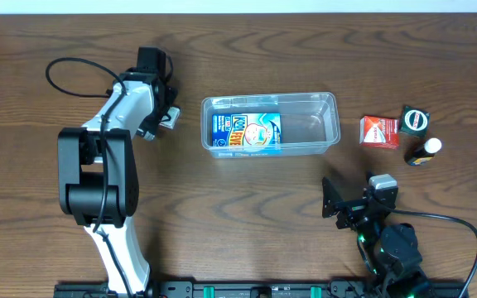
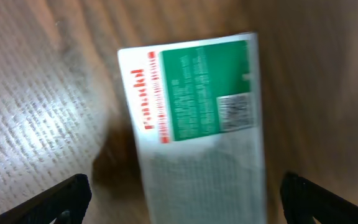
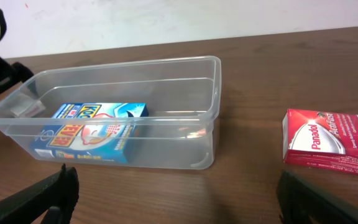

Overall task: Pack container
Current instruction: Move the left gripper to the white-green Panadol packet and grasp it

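Overhead, container [image 1: 309, 128] right half free, left gripper [image 2: 185, 193] agape above box [image 2: 194, 118], right gripper [image 3: 179, 193] agape

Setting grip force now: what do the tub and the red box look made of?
The tub looks like clear, glossy plastic: the blue box shows through its wall. The red box looks like printed cardboard, faintly shiny, with folded edges, though that is less sure.

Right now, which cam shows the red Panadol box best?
Right wrist: the red Panadol box sits close, label readable, right of the container. Overhead shows it small, print illegible. Left wrist misses it; a green-and-white box fills that view.
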You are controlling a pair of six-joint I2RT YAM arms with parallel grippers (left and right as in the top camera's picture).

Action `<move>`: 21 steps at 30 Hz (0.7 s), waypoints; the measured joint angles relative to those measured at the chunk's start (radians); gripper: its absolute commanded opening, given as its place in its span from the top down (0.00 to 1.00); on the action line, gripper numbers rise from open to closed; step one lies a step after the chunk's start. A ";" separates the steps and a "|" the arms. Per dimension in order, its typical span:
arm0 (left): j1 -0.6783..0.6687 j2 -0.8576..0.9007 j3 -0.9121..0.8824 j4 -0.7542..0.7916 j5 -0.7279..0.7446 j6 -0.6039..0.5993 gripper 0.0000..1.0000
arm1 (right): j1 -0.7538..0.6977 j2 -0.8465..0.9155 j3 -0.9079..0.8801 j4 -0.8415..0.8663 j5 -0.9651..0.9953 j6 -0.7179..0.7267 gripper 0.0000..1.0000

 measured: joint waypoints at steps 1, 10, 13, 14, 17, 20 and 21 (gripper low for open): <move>0.002 0.000 -0.003 0.000 -0.001 -0.002 0.02 | 0.000 0.000 0.000 0.000 0.000 0.000 0.01; 0.008 0.000 -0.004 0.044 -0.005 -0.007 0.01 | 0.000 0.000 0.000 0.000 0.000 0.000 0.01; 0.008 0.000 -0.004 0.044 -0.005 -0.007 0.08 | 0.000 0.000 0.000 0.000 0.000 0.000 0.01; 0.008 0.000 -0.005 0.044 -0.005 -0.011 0.11 | 0.000 0.000 0.000 0.000 0.000 0.000 0.01; 0.008 0.000 -0.011 0.043 -0.007 -0.009 0.28 | 0.000 0.000 0.000 0.000 0.000 0.000 0.01; 0.008 0.000 -0.014 0.042 -0.012 0.004 0.36 | 0.000 0.000 0.000 0.000 0.000 0.000 0.01; 0.008 0.000 -0.014 0.042 -0.012 0.013 0.36 | 0.000 0.000 0.000 0.000 0.000 0.000 0.01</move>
